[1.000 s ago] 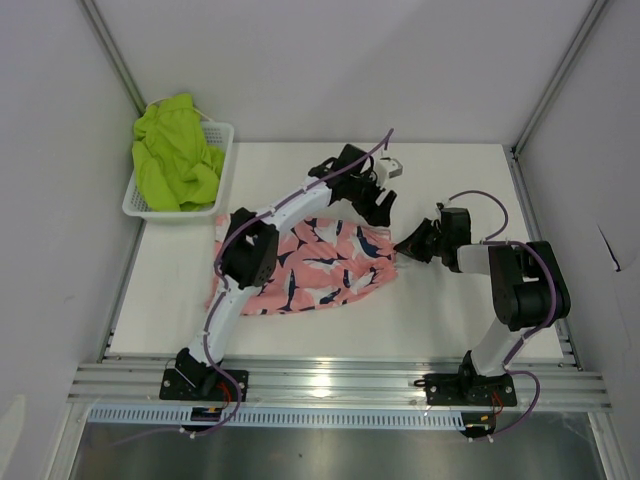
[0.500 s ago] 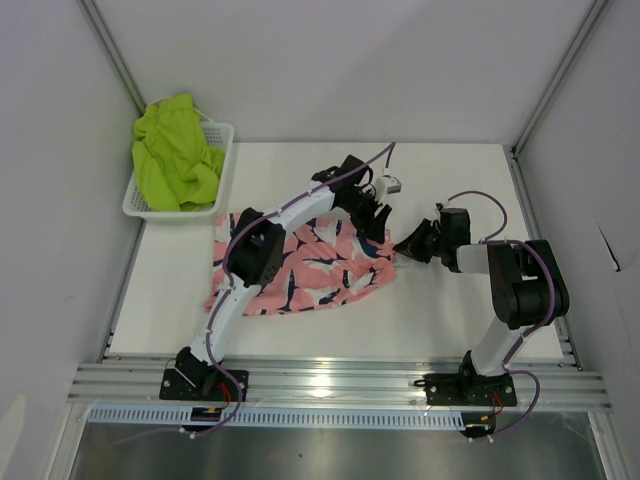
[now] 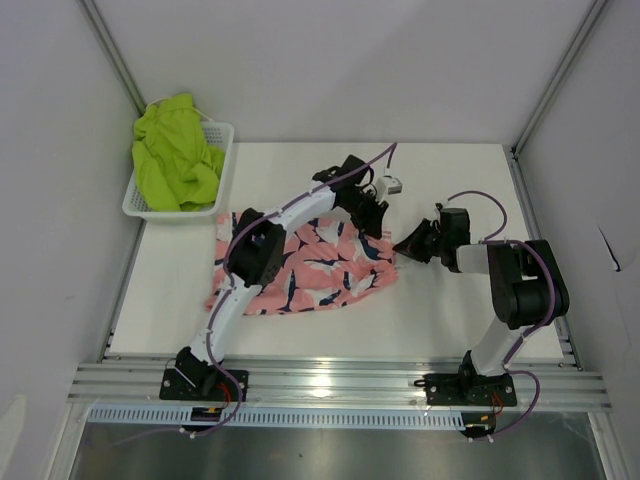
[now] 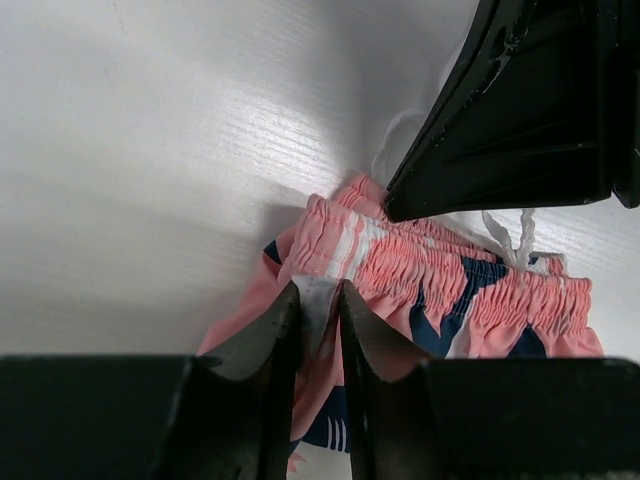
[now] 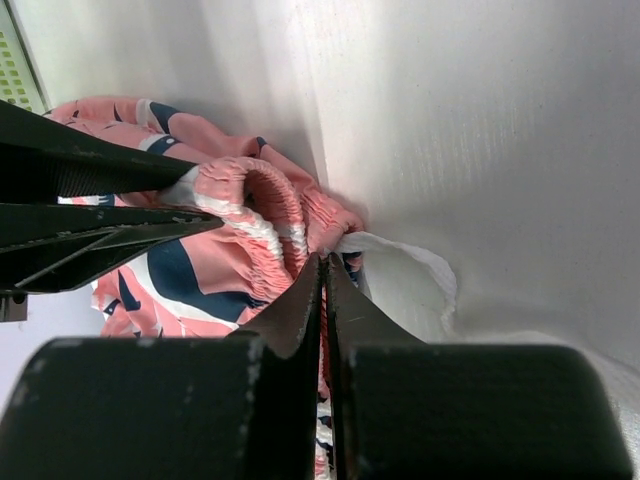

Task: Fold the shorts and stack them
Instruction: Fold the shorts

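This is a robot test cell in a lab. A white table [image 3: 440, 310] stands closed in by plain pale panels [image 3: 330, 70] held in aluminium posts [image 3: 113, 55]. Along its near edge runs a slotted aluminium rail [image 3: 340, 382], with 2 robot arms [image 3: 225, 310] bolted on it and purple cables [image 3: 478, 193] running along them. A white slotted cable duct [image 3: 330, 412] lies just before the rail.

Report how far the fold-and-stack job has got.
Done: nothing folded yet. In hand: pink shorts lie spread on the table, left fingers and right fingers pinching the waistband. Left: fold them, then fetch the green shorts from the basket, fold, stack.
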Available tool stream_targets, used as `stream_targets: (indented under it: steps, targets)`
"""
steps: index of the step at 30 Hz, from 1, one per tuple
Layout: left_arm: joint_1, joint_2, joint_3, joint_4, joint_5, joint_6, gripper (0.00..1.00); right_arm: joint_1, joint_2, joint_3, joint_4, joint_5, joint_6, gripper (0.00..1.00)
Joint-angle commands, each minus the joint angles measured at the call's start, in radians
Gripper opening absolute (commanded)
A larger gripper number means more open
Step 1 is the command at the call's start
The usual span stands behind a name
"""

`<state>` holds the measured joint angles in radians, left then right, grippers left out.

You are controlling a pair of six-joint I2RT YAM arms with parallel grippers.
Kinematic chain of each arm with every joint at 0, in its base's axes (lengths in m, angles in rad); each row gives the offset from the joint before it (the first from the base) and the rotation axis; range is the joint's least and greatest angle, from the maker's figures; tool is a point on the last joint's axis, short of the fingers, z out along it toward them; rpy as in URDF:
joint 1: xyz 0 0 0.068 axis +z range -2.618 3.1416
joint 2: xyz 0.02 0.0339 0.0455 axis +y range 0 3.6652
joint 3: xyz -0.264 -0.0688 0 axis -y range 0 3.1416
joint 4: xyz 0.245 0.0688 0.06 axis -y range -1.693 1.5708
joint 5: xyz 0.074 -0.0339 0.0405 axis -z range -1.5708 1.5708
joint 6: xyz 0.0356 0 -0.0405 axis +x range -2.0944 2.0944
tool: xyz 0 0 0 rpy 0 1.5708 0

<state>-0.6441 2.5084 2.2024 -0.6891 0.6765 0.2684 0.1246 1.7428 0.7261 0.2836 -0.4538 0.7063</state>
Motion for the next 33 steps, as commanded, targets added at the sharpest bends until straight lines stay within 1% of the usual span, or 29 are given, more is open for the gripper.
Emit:
stream_targets:
  steps: [1,6,11,15,19,23,24,26,27,28,30,31,33]
  targets:
    - [-0.032,0.015,0.049,-0.024,-0.002,0.045,0.24,0.009,0.001,0.027,0.052,0.003,-0.008,0.00]
    - [-0.054,0.012,0.052,-0.061,0.003,0.069,0.20,0.012,0.006,0.030,0.051,0.018,-0.008,0.00]
    - [-0.055,-0.008,0.040,-0.082,0.047,0.091,0.15,0.012,0.011,0.033,0.048,0.024,-0.013,0.00]
    - [-0.055,-0.020,0.016,-0.049,0.064,0.077,0.16,0.010,0.017,0.033,0.058,0.009,-0.013,0.00]
    - [-0.055,-0.008,0.022,-0.023,0.040,0.043,0.18,0.017,0.011,0.032,0.074,-0.008,-0.013,0.00]
    - [-0.061,0.003,0.025,0.006,0.034,0.011,0.18,0.018,0.008,0.035,0.080,-0.026,-0.013,0.02]
    - [-0.065,0.004,0.026,0.016,0.011,0.008,0.18,0.018,0.004,0.033,0.080,-0.029,-0.013,0.03]
    - [-0.069,0.009,0.029,0.019,-0.008,0.000,0.18,0.018,-0.002,0.033,0.075,-0.025,-0.014,0.08]
    - [-0.069,0.010,0.028,0.022,-0.021,-0.006,0.18,0.014,-0.005,0.029,0.071,-0.023,-0.014,0.13]
    - [-0.069,0.015,0.028,0.017,-0.025,-0.005,0.17,0.010,-0.014,0.027,0.068,-0.023,-0.016,0.24]
    - [-0.069,0.012,0.026,0.017,-0.037,-0.008,0.17,0.003,-0.028,0.019,0.051,-0.013,-0.016,0.39]
    - [-0.069,0.015,0.028,0.014,-0.044,-0.008,0.17,-0.002,-0.044,0.013,0.048,-0.013,-0.014,0.49]
    - [-0.069,0.012,0.028,0.013,-0.051,-0.006,0.16,-0.014,-0.071,-0.010,0.037,0.001,-0.007,0.59]
